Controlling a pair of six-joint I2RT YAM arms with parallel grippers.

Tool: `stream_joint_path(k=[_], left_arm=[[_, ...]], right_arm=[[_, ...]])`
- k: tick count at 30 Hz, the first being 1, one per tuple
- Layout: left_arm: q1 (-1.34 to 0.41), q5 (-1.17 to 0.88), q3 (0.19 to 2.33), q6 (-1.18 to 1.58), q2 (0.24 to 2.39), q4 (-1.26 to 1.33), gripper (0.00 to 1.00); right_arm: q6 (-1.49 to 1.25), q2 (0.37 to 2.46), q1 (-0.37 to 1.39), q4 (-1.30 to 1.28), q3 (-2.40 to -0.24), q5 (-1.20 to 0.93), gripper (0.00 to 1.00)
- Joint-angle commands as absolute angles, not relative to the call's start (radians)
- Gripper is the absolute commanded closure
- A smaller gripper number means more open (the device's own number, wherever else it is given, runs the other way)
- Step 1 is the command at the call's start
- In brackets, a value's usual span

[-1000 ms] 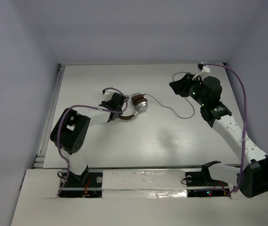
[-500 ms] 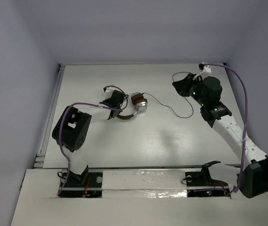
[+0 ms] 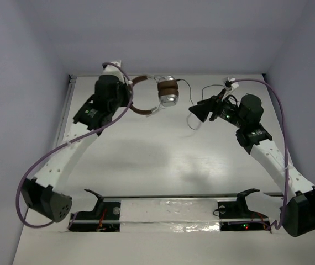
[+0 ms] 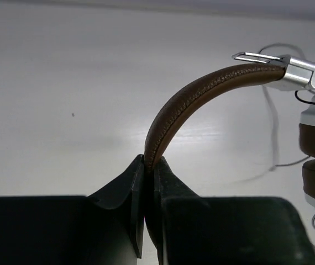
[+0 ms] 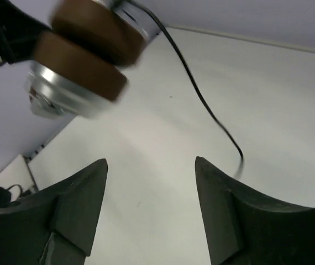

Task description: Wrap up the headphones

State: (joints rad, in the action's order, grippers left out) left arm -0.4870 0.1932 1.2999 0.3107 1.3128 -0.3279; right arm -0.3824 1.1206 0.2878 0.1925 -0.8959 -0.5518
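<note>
The headphones [image 3: 167,92] hang in the air above the back of the table, their two silver earcups [image 5: 85,61] with brown pads pressed together. My left gripper [image 3: 129,98] is shut on the brown headband [image 4: 201,94], pinched between its tips [image 4: 149,163]. The thin black cord [image 5: 201,102] trails from the earcups down to the table and loops there [image 3: 193,120]. My right gripper [image 3: 197,110] points left toward the earcups and stands open [image 5: 150,160]. Nothing is between its fingers, and the cord passes just beyond its right finger.
A metal rail [image 3: 63,127] runs along the table's left edge. Walls close the table in at the back and on both sides. Purple cables [image 3: 279,110] arc over both arms. The arm bases [image 3: 96,207] sit at the near edge.
My left gripper has shut on the headband and lifted the headphones off the table toward the back. The right gripper has opened and swung left toward the earcups.
</note>
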Motion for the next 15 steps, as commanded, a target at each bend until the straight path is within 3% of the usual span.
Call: stream_joint_path(k=[1,2,3,12,15], left_arm=[[-0.402,0.126,1.393,0.173,1.233,-0.439,1.0],[-0.379,0.057,1.403,0.154,1.221,-0.445,1.0],[-0.362,0.028,1.404,0.152,1.221,-0.445,1.0],[-0.299,-0.285,1.505,0.221,1.256,-0.382,1.0],[-0.299,-0.342,1.561,0.244,1.276,-0.37,1.0]], right_arm=[[-0.325,1.066,0.287,0.293,-0.894,-0.678,0.26],[-0.31,1.063,0.287,0.301,-0.891,-0.708,0.16],[-0.304,1.068,0.287,0.302,-0.891,-0.721,0.14],[-0.322,1.149,0.313,0.336,-0.89,-0.791,0.11],[-0.258,1.17,0.37,0.29,-0.9,-0.699,0.1]])
